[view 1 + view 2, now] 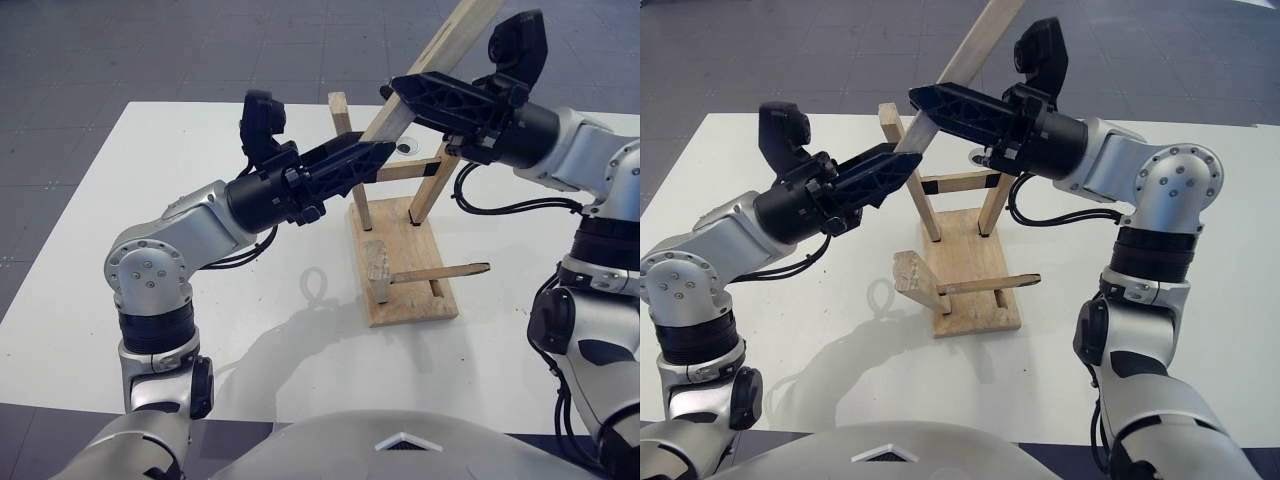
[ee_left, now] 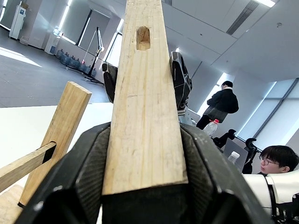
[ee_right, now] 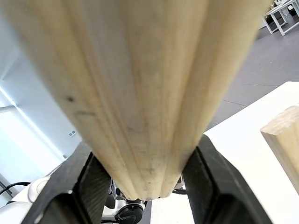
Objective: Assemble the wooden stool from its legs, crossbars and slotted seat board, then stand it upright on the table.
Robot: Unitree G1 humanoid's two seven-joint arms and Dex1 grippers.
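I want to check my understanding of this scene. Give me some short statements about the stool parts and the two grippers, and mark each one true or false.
1. The left gripper and the right gripper both grip one long wooden leg, which is tilted in the air. True.
2. The flat wooden seat board stands upright on four legs. False: it lies flat on the white table, with two upright wooden legs set in it.
3. A thin wooden crossbar joins those two upright legs. True.
4. The held leg has no hole in it. False: an oval slot is cut into one face.
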